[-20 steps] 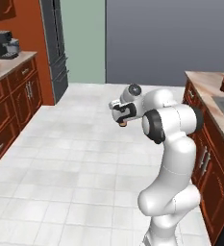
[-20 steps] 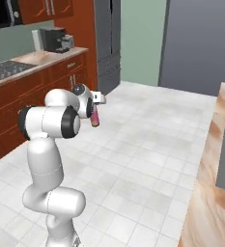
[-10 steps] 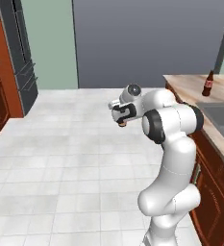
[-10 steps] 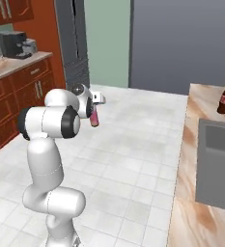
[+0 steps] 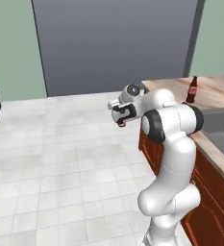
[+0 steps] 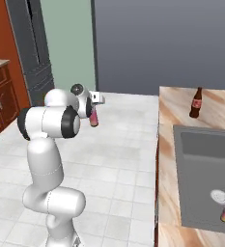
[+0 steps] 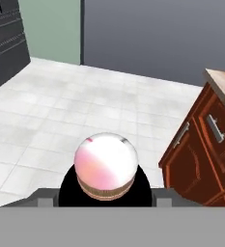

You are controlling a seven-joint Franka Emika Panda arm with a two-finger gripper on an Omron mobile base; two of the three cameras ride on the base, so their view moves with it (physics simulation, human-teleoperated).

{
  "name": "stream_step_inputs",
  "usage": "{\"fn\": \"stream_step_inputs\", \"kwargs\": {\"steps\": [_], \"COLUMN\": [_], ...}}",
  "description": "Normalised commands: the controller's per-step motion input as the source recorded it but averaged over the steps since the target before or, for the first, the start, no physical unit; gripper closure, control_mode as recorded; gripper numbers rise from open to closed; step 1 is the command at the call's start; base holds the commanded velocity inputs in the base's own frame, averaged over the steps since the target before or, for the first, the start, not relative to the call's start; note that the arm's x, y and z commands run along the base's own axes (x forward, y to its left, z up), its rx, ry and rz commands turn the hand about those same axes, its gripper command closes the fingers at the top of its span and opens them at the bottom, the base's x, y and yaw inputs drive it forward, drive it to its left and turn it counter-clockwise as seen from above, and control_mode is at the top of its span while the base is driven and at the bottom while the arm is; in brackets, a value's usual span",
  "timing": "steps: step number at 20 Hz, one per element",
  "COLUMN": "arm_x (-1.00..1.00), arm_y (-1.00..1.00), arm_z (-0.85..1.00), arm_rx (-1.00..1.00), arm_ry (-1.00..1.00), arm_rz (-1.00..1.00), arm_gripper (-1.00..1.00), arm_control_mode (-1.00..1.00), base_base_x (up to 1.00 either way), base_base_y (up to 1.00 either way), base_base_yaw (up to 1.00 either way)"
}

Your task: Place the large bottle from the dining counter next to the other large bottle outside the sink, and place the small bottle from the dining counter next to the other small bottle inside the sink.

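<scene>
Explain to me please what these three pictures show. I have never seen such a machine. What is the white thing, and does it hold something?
The white thing is a robot arm on a base that can drive, in a computer-drawn kitchen. Two pictures come from cameras on the base, behind the arm to its left and its right. The third comes from a camera on the hand. Its gripper holds the large bottle from the dining counter, pink and white; the hand view looks along that bottle, so you see its rounded end. To the arm's right is a marbled counter with the sink. The other large bottle, dark brown with a red label, stands on the counter behind the sink. Inside the sink are small things, hard to identify.
</scene>
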Motion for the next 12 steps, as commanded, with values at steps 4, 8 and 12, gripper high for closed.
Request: {"fn": "stream_step_inputs", "kwargs": {"steps": [4, 8, 12], "arm_x": [0.00, 0.00, 0.00], "arm_y": [0.00, 0.00, 0.00], "arm_z": [0.00, 0.00, 0.00], "arm_rx": [0.00, 0.00, 0.00], "arm_ry": [0.00, 0.00, 0.00], "arm_rz": [0.00, 0.00, 0.00], "arm_gripper": [1.00, 1.00, 1.00], "arm_control_mode": [1.00, 1.00, 1.00], "base_base_x": [0.51, 0.39, 0.39], "base_base_y": [0.17, 0.24, 0.25], "base_base_yaw": [-0.33, -0.33, -0.33]}}
